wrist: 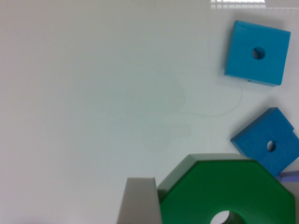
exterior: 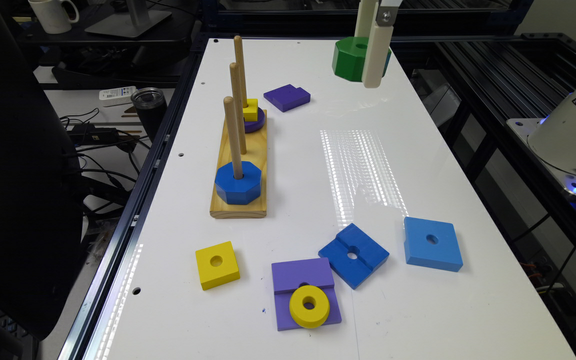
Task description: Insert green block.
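Note:
The dark-green octagonal block (exterior: 349, 60) with a round centre hole hangs in the air over the far end of the white table (exterior: 318, 175). My gripper (exterior: 374, 67) is shut on it. In the wrist view a grey finger (wrist: 138, 203) presses against the green block's (wrist: 224, 191) side, and the block's shadow falls on the table below. The wooden peg board (exterior: 238, 207) stands toward the exterior view's left with three upright pegs. A blue octagonal block (exterior: 238, 182) sits on the near peg, the middle peg (exterior: 237, 107) is bare, and the far peg carries a purple disc and a small yellow block (exterior: 251, 111).
A purple notched block (exterior: 286, 97) lies beside the far peg. Near the front lie a yellow square (exterior: 217, 265), a dark blue grooved square (exterior: 353, 255), a light blue square (exterior: 432, 243) and a purple slab bearing a yellow ring (exterior: 309, 306). The robot base (exterior: 575, 130) stands at the exterior view's right.

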